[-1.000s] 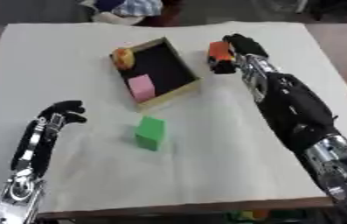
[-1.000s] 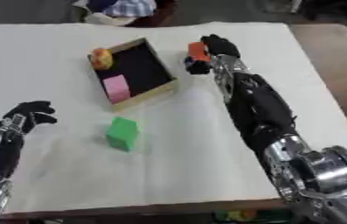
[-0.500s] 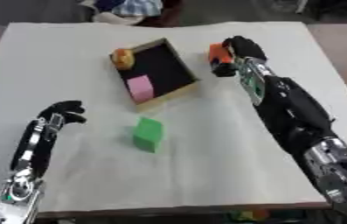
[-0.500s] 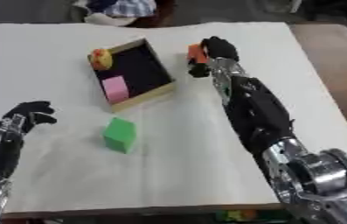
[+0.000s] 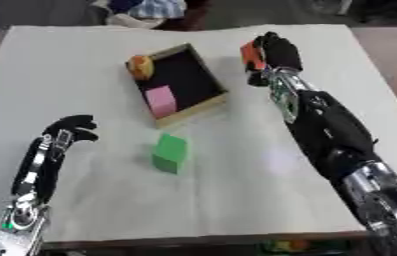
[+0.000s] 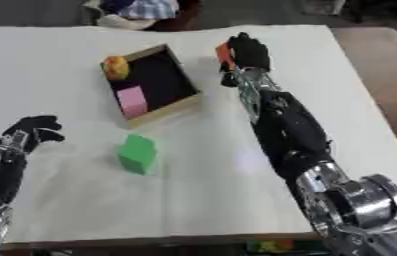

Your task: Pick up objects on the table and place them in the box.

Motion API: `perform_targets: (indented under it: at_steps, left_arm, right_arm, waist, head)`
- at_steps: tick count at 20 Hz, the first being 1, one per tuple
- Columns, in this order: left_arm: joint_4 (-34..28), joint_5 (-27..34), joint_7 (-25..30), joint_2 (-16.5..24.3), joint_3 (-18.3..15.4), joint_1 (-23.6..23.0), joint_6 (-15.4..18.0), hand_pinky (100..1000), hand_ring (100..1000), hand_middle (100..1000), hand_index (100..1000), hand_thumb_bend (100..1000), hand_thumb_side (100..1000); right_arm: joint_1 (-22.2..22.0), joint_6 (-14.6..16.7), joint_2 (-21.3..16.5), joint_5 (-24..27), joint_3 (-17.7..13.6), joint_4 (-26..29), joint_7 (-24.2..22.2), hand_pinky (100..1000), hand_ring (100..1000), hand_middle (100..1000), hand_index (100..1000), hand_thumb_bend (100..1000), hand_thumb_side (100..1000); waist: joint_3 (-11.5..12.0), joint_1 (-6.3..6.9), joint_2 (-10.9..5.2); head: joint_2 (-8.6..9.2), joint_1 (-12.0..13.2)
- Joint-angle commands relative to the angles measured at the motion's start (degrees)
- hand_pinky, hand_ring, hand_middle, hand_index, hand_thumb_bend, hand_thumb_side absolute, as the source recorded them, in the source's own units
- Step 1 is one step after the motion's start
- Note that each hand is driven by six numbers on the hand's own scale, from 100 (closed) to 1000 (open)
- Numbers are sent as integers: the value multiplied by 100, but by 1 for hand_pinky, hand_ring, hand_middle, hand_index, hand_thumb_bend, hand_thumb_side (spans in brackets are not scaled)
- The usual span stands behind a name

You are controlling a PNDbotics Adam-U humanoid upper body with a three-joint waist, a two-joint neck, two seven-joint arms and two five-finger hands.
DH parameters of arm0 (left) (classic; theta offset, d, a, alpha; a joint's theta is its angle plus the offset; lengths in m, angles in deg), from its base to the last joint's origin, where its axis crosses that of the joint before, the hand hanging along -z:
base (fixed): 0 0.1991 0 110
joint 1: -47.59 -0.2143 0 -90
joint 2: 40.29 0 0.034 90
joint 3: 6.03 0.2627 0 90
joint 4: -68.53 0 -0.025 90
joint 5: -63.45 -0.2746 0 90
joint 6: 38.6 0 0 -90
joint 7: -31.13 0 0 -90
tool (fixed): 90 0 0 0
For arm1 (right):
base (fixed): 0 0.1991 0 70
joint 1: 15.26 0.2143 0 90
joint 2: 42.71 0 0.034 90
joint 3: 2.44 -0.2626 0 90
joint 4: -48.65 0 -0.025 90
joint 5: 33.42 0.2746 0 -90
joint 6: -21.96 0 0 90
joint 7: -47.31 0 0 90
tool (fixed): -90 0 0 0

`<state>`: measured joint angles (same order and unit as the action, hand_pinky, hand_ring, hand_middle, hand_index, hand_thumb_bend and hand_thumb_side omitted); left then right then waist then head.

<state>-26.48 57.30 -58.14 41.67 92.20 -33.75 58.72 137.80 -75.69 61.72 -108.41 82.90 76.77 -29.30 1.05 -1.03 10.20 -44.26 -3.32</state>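
Observation:
A wooden box (image 5: 194,107) with a black floor lies at the table's middle back, turned askew. Inside it are a pink block (image 5: 159,99) and a yellow-orange round thing (image 5: 139,66) in the far corner. A green block (image 5: 170,152) stands on the white table in front of the box. To the right of the box my right hand (image 5: 278,50) is curled round a small orange-red object (image 5: 250,52), most of which is hidden by the fingers. My left hand (image 5: 68,131) hovers at the lower left with curled fingers and holds nothing.
A bundle of blue and white cloth (image 5: 149,7) lies past the table's far edge. The table's front edge (image 5: 193,239) runs along the bottom. My right forearm (image 5: 328,125) stretches across the table's right half.
My right hand has shifted slightly at the orange-red object, staying curled round it. The left hand and the blocks are where they were.

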Motion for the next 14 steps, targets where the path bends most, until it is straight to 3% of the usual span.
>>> perform_targets:
  at_steps: [1,8,14]
  left_arm:
    - [-80,23,1,10,-3,83,3,769,606,618,753,100,965]
    - [-80,21,2,14,-2,82,3,769,605,618,753,100,964]
    - [-76,16,5,16,1,79,4,769,605,618,753,100,964]
  right_arm:
    - [182,98,-86,-19,59,220,77,602,613,553,641,100,104]
    - [246,396,-78,-13,199,487,38,601,612,550,641,100,100]
    - [281,1033,25,25,541,744,-285,614,624,561,655,100,116]
  waist:
    - [-10,88,-105]
    - [-31,82,-120]
    - [-44,76,-127]
  head:
    - [14,7]
    - [14,7]
    - [14,-1]
